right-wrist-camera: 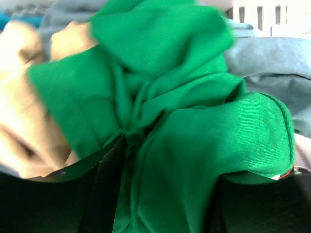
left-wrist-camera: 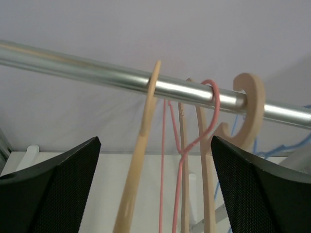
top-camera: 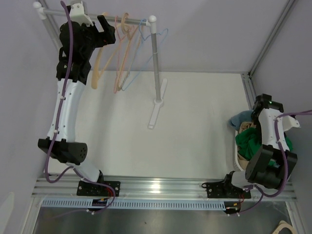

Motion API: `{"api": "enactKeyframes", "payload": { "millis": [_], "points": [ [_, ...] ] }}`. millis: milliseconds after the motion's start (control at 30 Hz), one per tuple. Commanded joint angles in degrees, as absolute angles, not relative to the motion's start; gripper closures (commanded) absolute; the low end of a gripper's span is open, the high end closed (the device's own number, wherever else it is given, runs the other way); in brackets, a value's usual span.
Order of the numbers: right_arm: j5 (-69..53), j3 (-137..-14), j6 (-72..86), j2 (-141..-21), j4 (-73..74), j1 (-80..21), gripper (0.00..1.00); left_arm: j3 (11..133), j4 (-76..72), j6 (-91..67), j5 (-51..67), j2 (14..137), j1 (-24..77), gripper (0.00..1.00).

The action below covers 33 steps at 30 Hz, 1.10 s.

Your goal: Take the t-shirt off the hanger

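Observation:
The green t-shirt (top-camera: 249,145) lies bunched in a white basket (top-camera: 238,160) at the right edge of the table, off any hanger. In the right wrist view the green cloth (right-wrist-camera: 194,145) fills the frame. My right gripper (right-wrist-camera: 165,162) is down in the basket with its jaws half open and the cloth lying between them. Bare hangers hang on the metal rail (left-wrist-camera: 87,68) at the back left: a wooden one (left-wrist-camera: 141,145), a pink wire one (left-wrist-camera: 182,145) and a blue one (top-camera: 142,53). My left gripper (left-wrist-camera: 155,145) is open and empty, just in front of the hangers.
The rack's upright pole (top-camera: 155,63) and white foot (top-camera: 157,109) stand mid-table at the back. Beige (right-wrist-camera: 19,121) and blue-grey (right-wrist-camera: 272,63) clothes lie in the basket around the green one. A metal frame post (top-camera: 270,39) runs along the right.

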<state>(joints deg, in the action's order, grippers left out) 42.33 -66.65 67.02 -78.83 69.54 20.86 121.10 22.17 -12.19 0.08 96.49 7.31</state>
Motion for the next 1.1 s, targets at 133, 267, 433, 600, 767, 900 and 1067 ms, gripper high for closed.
{"api": "enactKeyframes", "payload": {
  "millis": [133, 267, 433, 600, 767, 900, 1067],
  "points": [
    [48.0, -71.0, 77.3, -78.1, 87.1, 13.2, 0.53, 115.0, 23.6, -13.2, -5.4, 85.3, 9.8, 0.01],
    [47.0, -71.5, 77.0, -69.6, 86.6, 6.3, 0.14, 114.3, 25.3, -13.1, -5.4, 83.0, 10.2, 0.00],
    [50.5, -72.2, 72.3, -67.4, 85.3, 11.0, 0.00, 114.1, 25.4, -13.1, -5.1, 81.3, 11.4, 0.00],
    [49.9, -72.2, 73.3, -66.4, 86.6, 11.2, 0.00, 113.8, 26.2, -13.4, -5.2, 80.0, 13.1, 0.01],
    [44.8, -72.5, 74.0, -63.5, 87.2, 5.7, 0.00, 110.7, 25.1, -13.3, -6.9, 77.3, 15.4, 0.00],
    [46.3, -74.3, 74.4, -60.9, 87.1, 3.3, 0.01, 110.5, 24.5, -12.6, -7.9, 76.4, 16.8, 0.01],
    [42.1, -79.1, 54.4, -58.3, 67.9, 3.3, 0.01, 110.3, 25.0, -12.7, -7.6, 76.1, 17.6, 0.01]
  ]
}}
